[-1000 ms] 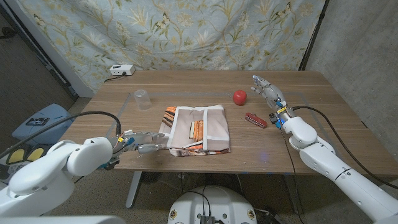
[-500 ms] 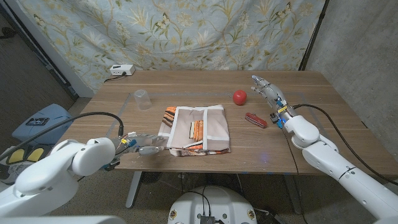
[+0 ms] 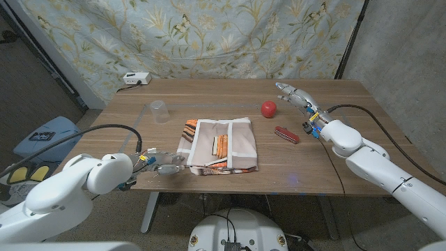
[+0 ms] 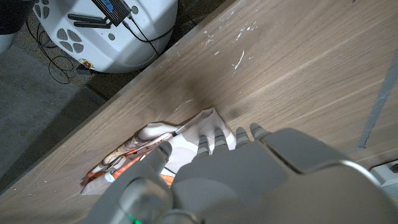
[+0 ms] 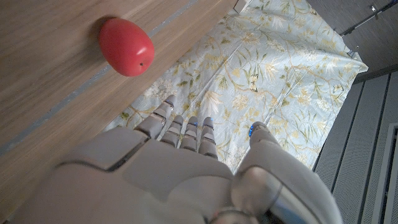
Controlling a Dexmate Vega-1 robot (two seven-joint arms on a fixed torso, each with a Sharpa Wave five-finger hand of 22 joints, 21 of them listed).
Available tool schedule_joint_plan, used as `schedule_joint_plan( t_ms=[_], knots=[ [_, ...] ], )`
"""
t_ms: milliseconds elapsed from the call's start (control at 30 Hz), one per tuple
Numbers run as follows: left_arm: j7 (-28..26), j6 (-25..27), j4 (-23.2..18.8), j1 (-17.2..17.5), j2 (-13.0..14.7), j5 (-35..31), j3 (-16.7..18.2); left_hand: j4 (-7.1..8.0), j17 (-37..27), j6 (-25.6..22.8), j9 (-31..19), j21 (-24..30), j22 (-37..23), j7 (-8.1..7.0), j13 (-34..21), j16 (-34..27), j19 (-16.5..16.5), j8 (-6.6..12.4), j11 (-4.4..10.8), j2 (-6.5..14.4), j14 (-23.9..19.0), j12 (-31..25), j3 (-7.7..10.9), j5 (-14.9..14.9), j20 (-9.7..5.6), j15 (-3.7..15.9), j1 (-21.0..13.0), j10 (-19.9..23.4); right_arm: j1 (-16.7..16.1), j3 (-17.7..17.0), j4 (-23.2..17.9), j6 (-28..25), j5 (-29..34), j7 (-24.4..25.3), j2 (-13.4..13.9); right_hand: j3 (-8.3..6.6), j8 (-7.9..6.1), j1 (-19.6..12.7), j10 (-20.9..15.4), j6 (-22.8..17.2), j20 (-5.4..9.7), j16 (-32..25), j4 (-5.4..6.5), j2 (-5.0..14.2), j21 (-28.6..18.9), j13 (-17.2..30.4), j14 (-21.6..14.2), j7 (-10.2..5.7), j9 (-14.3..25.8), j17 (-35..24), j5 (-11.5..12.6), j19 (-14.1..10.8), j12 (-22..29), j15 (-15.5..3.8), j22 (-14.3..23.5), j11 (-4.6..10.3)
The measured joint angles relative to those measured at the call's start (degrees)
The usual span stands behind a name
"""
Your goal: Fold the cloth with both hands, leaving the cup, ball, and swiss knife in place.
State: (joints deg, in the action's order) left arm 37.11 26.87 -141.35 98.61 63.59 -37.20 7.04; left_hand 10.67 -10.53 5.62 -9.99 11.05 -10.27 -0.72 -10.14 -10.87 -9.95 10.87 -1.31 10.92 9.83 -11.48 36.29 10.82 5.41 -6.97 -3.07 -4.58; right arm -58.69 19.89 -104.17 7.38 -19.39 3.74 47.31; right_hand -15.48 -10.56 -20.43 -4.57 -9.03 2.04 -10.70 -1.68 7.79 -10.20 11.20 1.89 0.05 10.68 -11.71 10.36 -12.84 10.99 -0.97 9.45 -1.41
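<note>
While your left hand (image 3: pixel 162 161) sits low at the near edge of the wooden table (image 3: pixel 209 94), its fingers reach toward the near left corner of the cloth (image 3: pixel 221 144). From the left wrist view the fingertips (image 4: pixel 214 138) lie over that corner of the cloth (image 4: pixel 155 149), but the hand is open and they do not pinch the fabric. Farther back on your left stands the clear cup (image 3: pixel 159 111), upright, well apart from the cloth; nothing can be made out inside it. At the far left edge of the table sits a small white box (image 3: pixel 136 79).

In the middle, the cloth lies already folded into a rough rectangle, pale panels on top with orange stripes showing at its left edge and centre. Nothing rests on it.

To the right of the cloth, the red ball (image 3: pixel 268 109) sits on bare wood, apart from the fabric. Just nearer to you and further right lies the red swiss knife (image 3: pixel 286 134), closed, flat on the table, between the ball and your right arm. Your right hand (image 3: pixel 295 97) hovers beyond the knife, near the ball but not touching it, fingers spread and holding nothing; the right wrist view shows the ball (image 5: pixel 125 46) ahead of the extended fingers (image 5: pixel 186 134). A floral curtain (image 3: pixel 209 35) hangs behind the table.
</note>
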Motion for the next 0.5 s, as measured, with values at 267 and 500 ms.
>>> schedule_joint_plan(
  t_ms=[267, 500],
  knots=[
    [-0.3, 1.2, 0.2, -1.6, 2.0, 1.5, -1.7, -0.01, 0.1, -0.6, 0.0, 0.0, 0.0, -0.06, 0.0, 0.0, 0.2, 0.00, 0.29, -0.2, 0.0, -0.4, 0.33, 0.0, -0.21, 0.00, 0.2, 0.7, -0.1, 0.1, -3.8, -4.7, 1.4, 0.3, 2.2, -0.18, -1.30, -0.6, -4.2, -3.5, 0.22, -0.9, -1.72, -0.61, -0.8, 0.1, -2.5, 1.62, 0.0, 0.5, 0.0, -1.5, 1.5, 0.36, 0.0, -2.07],
    [-1.3, 2.8, 0.3, -2.9, 4.0, 3.3, -3.2, 0.08, 0.1, -1.1, 0.0, 0.2, 0.0, -0.10, 0.0, 0.0, 0.0, 0.00, 0.14, 0.0, 0.0, -0.4, 0.55, 0.2, -0.42, 0.00, 0.5, 0.9, -0.2, 0.4, -7.9, -9.5, 3.0, 0.9, 4.3, -0.11, -2.63, -1.4, -11.4, -9.5, 0.31, -2.2, -3.88, -1.37, -0.8, 0.6, -6.8, 2.26, 0.1, 0.5, 0.0, -2.2, 3.8, 1.20, 0.0, -3.39]
  ],
)
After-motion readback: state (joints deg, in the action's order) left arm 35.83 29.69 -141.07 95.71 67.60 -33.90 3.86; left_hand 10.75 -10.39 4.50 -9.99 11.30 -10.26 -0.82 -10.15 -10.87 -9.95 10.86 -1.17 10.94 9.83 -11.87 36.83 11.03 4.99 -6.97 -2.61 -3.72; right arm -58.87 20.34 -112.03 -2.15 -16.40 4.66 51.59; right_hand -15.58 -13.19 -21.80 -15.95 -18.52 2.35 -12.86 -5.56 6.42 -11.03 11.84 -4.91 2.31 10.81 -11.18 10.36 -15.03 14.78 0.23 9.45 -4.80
